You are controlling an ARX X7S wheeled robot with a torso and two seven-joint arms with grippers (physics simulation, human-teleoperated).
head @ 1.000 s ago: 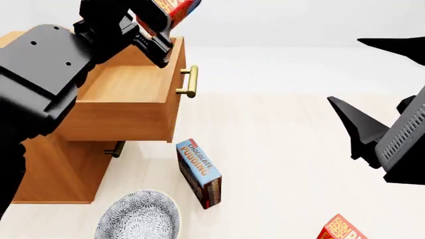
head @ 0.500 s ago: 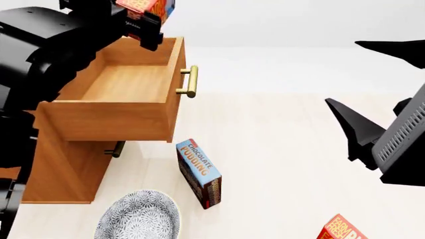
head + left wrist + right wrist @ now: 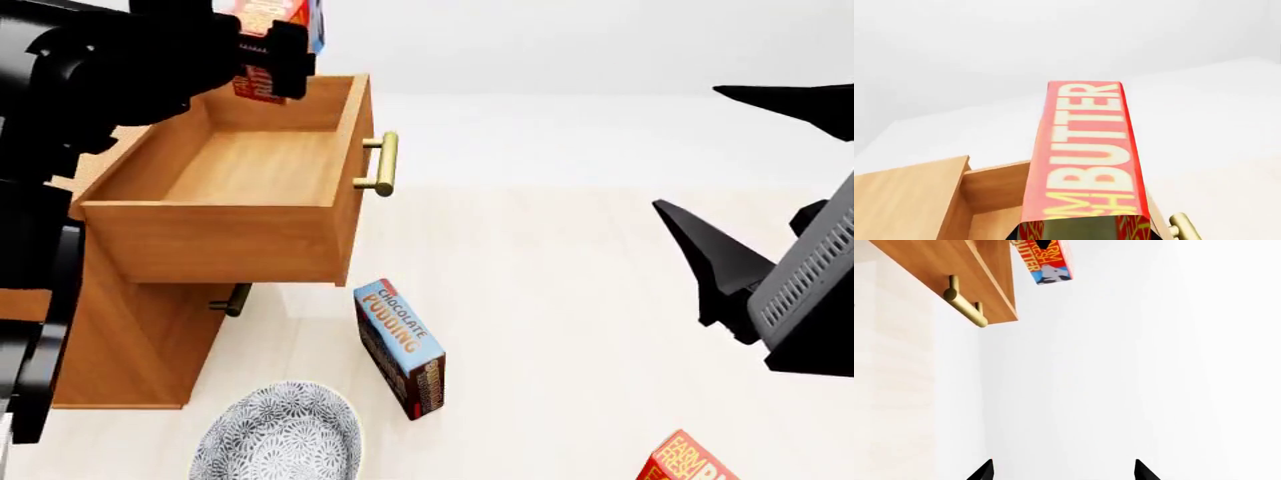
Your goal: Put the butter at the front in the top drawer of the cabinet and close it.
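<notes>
**Operator:** Starting at the left: my left gripper (image 3: 274,45) is clenched on the butter (image 3: 274,30), holding it in the air over the far edge of the top drawer (image 3: 227,165), which stands pulled out of the cabinet (image 3: 127,340). In the left wrist view the butter (image 3: 1087,150) points out past the drawer's wood.

**Spotter:** How would you place it well?

**Operator:** I'd bring the carton toward the drawer's middle before lowering, so it goes down between the walls without catching the far rim. Release only when it's low inside.

**Spotter:** Room for that?

**Operator:** The drawer floor looks bare. Its front panel and brass handle (image 3: 380,165) lie toward the middle; below them the pudding box (image 3: 400,345) and patterned bowl (image 3: 280,435) sit on the floor, apart from the cabinet. Further right is open floor, then my right gripper (image 3: 747,180), spread wide with nothing in it. The other butter carton (image 3: 683,462) lies low at the right, well apart.
</notes>
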